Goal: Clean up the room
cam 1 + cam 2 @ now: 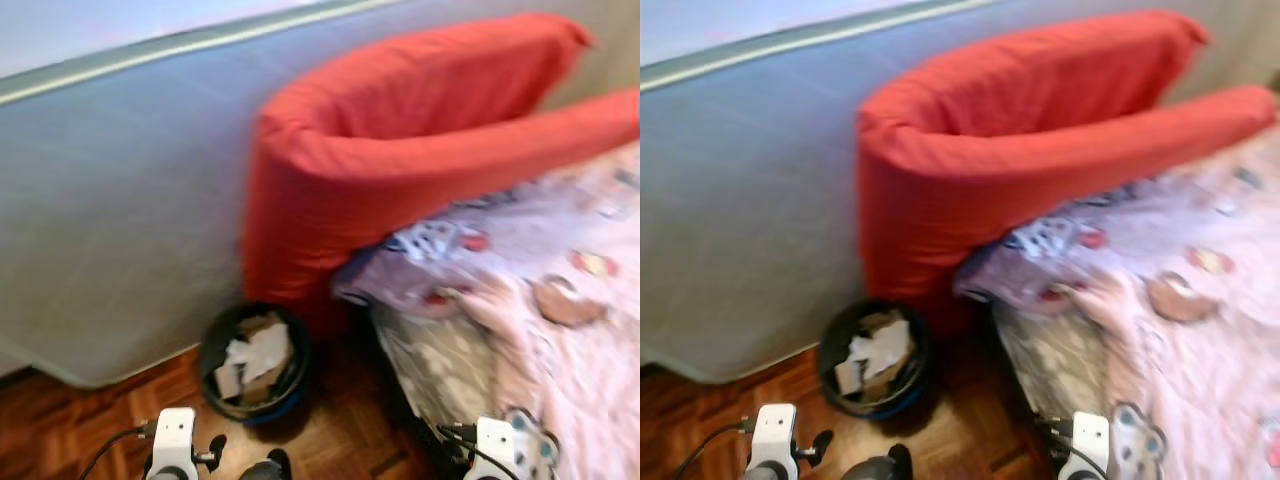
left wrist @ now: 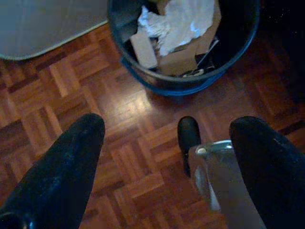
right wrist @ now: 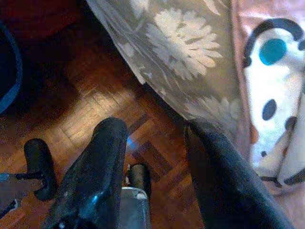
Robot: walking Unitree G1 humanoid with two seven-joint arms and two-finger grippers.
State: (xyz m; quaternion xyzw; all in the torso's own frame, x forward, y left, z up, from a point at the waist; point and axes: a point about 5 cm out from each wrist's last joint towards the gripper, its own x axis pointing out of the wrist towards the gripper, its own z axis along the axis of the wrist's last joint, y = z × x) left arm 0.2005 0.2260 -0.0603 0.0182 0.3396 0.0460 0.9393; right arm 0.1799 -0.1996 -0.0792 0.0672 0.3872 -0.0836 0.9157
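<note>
I see a big red fabric-covered cushion [image 1: 400, 150] slumped between the grey wall and the bed's pink patterned blanket [image 1: 560, 330]; it looks soft and bulky, so I'd pinch a fold of its cover near the low corner. Below it sits a round dark bin of paper scraps [image 1: 252, 362] on parquet. My left gripper [image 2: 167, 157] and right gripper [image 3: 155, 157] hang spread, empty.
</note>
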